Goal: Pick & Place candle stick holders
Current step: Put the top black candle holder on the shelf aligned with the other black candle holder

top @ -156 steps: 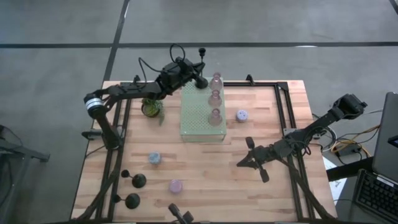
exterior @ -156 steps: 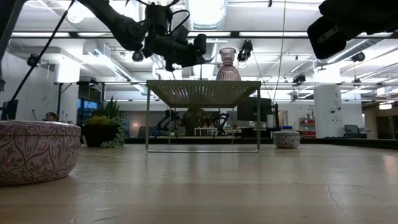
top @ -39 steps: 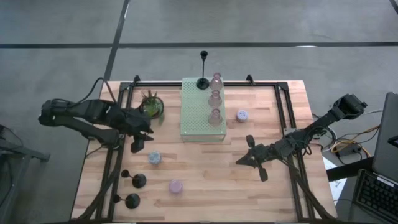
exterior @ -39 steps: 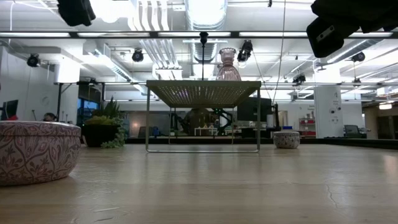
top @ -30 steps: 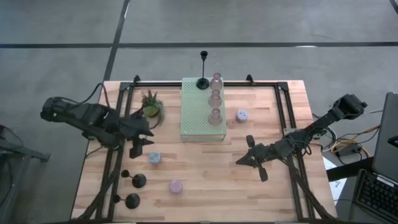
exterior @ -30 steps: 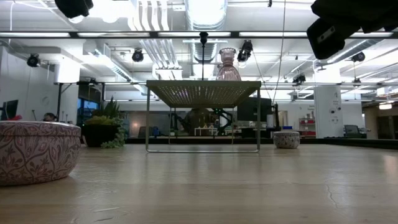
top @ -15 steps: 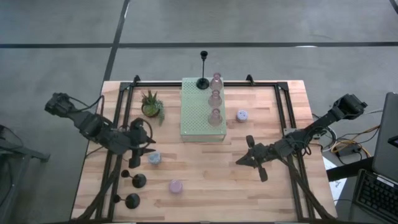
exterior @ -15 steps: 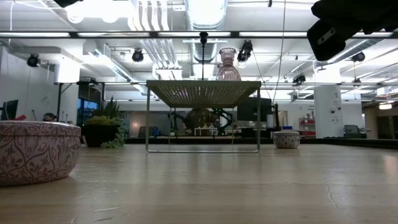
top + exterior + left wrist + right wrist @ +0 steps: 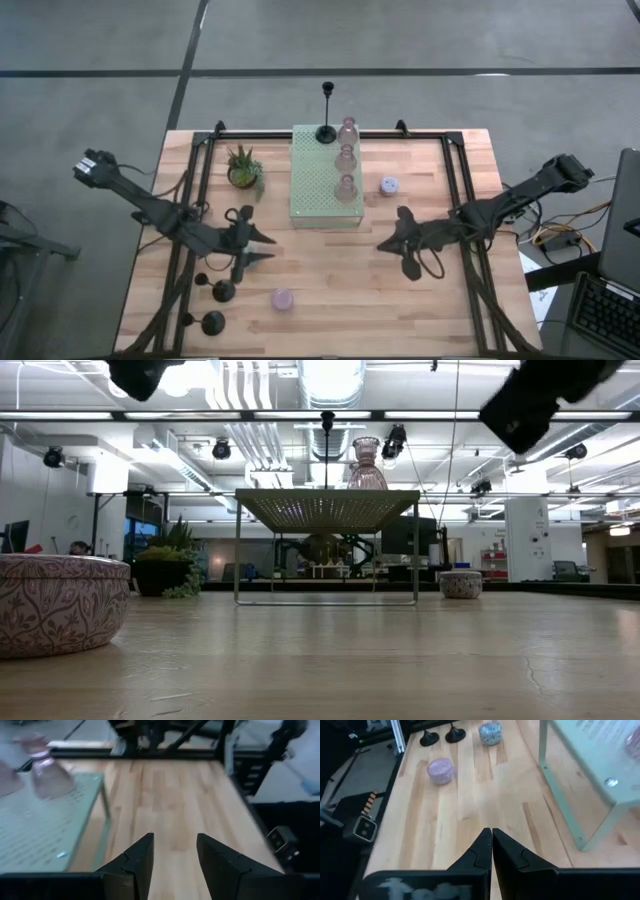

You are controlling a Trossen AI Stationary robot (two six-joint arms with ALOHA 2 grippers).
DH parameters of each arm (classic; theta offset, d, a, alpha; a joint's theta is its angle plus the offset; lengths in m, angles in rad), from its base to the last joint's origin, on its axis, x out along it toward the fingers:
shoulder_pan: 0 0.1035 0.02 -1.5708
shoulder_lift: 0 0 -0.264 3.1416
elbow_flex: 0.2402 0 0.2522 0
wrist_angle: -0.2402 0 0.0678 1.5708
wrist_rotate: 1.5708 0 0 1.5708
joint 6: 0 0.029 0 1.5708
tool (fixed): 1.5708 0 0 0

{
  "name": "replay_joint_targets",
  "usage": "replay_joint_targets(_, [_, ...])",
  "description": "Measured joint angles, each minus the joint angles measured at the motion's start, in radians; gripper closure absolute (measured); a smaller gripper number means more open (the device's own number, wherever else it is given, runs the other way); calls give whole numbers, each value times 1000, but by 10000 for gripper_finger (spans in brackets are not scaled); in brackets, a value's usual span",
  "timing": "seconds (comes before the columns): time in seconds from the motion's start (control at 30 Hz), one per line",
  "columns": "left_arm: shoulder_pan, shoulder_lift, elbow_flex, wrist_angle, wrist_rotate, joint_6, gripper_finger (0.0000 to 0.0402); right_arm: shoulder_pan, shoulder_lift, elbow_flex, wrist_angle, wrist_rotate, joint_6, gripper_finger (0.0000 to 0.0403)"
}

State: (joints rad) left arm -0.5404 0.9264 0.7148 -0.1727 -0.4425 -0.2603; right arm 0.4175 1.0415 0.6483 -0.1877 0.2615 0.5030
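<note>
My left gripper (image 9: 266, 248) is open and empty above the table's near left part, fingers (image 9: 175, 840) pointing toward the right edge. It hides a blue holder in the high view; the right wrist view shows that holder (image 9: 490, 732) standing on the table. My right gripper (image 9: 383, 246) is shut and empty (image 9: 491, 831), near the board's near right corner. Three pink glass holders (image 9: 346, 157) and one black holder (image 9: 326, 131) stand on the pale green board (image 9: 318, 190). Two black holders (image 9: 222, 291) and a lavender one (image 9: 282, 298) stand at the near left. Another pastel holder (image 9: 388, 185) stands right of the board.
A small potted plant (image 9: 242, 170) stands left of the board. The board stands on thin legs (image 9: 237, 550) above the table. Black frame rails (image 9: 190, 200) run along the table's left and right sides. Bare wood lies between the two grippers (image 9: 325, 260).
My left gripper has gone toward the table's near edge and a little left, from the black holder on the board to over the blue holder, turning its fingers toward the right edge. My right gripper has shifted a little toward the table's far edge.
</note>
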Motion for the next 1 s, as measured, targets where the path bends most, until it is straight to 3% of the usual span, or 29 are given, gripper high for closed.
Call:
replay_joint_targets(0.17, [-1,0,-86,118,90,0,248,17,0,57,-45,-5,-5,394])
replay_joint_targets(0.33, [-9,-16,-12,39,198,-10,248,17,1,42,-42,4,-5,394])
replay_joint_targets(0.63, [-24,-27,344,-643,269,-246,248,18,1,-22,-39,3,22,394])
replay_joint_targets(0.83, [-102,-29,506,-920,274,-409,248,18,1,-60,3,3,22,394])
replay_joint_targets(1.0, [-196,-29,529,-1057,264,-569,248,18,1,-114,106,1,22,394])
